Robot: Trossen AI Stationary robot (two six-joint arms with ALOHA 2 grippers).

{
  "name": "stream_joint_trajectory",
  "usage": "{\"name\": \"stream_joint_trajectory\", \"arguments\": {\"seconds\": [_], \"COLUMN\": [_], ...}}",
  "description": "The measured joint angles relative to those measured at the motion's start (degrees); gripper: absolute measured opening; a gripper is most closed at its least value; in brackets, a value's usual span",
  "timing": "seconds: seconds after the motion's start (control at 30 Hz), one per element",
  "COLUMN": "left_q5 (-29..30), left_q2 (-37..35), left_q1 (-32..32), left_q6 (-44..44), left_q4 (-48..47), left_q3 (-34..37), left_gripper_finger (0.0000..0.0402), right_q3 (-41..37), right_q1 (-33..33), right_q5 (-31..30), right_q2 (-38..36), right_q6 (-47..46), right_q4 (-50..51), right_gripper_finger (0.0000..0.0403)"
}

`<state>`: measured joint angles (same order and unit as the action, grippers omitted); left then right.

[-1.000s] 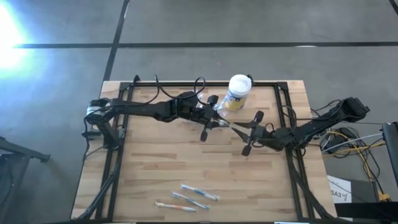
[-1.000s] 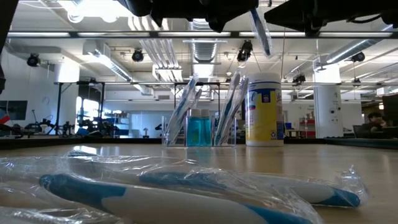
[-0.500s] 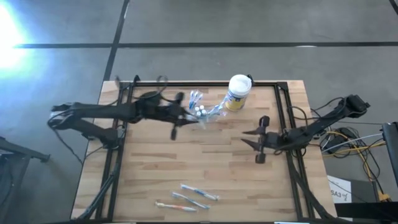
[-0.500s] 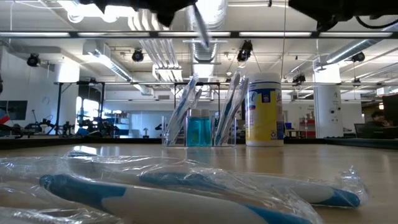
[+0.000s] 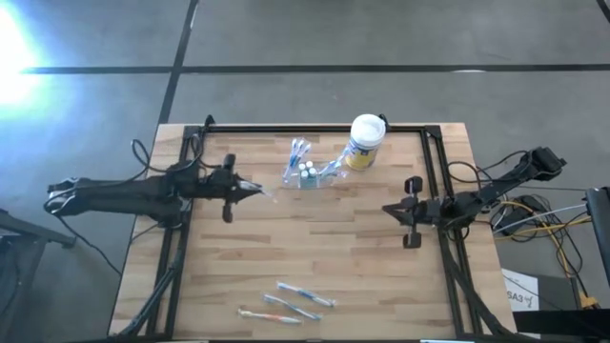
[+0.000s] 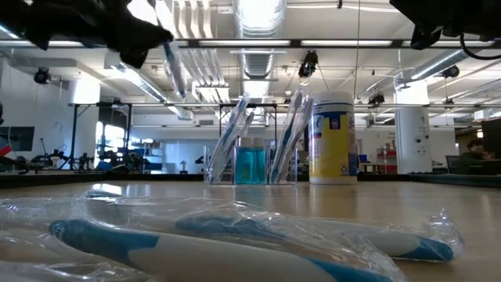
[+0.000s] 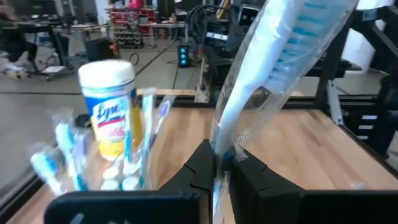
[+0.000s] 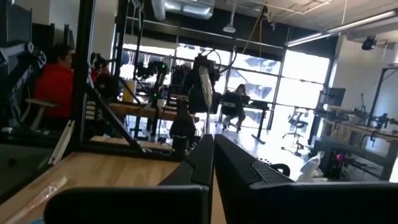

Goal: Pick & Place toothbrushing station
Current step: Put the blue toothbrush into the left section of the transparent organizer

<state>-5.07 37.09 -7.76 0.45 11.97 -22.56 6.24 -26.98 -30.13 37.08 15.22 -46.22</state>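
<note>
The toothbrushing station (image 5: 307, 172), a low clear holder with several toothbrushes leaning in it and small blue bottles with white caps inside (image 6: 251, 164), stands on the table's far middle beside the white canister (image 5: 365, 141). My left gripper (image 5: 244, 188) is left of the station, above the table, shut on a plastic-wrapped toothbrush (image 7: 273, 74). My right gripper (image 5: 389, 210) is shut and empty, at the table's right side, above the wood. My left gripper pinches the wrapped toothbrush between its two fingers at the upper part of its handle (image 7: 221, 154). The fingers come level from the table's left side. The brush slants down ahead of them, handle end (image 7: 309, 28) foremost, lifted clear of the table (image 6: 171, 64).
Three wrapped toothbrushes (image 5: 294, 303) lie near the table's front edge, close in the low view (image 6: 235, 239). A black frame rail (image 5: 315, 129) runs round the table. Bare wood (image 5: 315, 238) lies between the station and the loose brushes. People sit in the room beyond (image 8: 56, 81).
My left gripper has drawn back from beside the station toward the table's left edge, carrying the wrapped toothbrush clear of the table. My right gripper has drawn back toward the table's right edge. The station and canister have stayed put.
</note>
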Motion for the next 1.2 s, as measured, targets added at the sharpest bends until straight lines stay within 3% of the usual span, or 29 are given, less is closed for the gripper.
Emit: {"name": "stream_joint_trajectory", "arguments": {"seconds": [0.4, 0.67, 0.8, 0.97, 1.2], "left_q5": [2.51, 4.8, 6.35, 6.55, 6.06], "left_q2": [-6.0, -4.07, 1.95, 14.62, 31.04], "left_q1": [-0.03, -1.44, -4.19, -9.49, -12.91], "left_q6": [0.26, 1.32, 2.91, 3.93, 3.26], "left_q4": [0.07, 0.64, -0.8, -4.8, -3.98], "left_q3": [7.42, 2.11, -5.47, -14.22, -18.35], "left_gripper_finger": [0.0024, 0.0024, 0.0024, 0.0024, 0.0024], "right_q3": [-2.16, -1.84, -1.82, -1.49, -1.49], "right_q1": [0.0, 0.04, 0.31, 0.94, 0.94], "right_q5": [0.04, 0.0, 0.01, -0.02, 0.0], "right_q2": [-1.88, -1.83, -1.8, -1.83, -1.81], "right_q6": [1.07, 1.29, 1.53, 1.46, 1.36], "right_q4": [0.34, 0.4, 0.27, 0.21, 0.28], "right_gripper_finger": [0.0008, 0.0008, 0.0008, 0.0008, 0.0008]}}
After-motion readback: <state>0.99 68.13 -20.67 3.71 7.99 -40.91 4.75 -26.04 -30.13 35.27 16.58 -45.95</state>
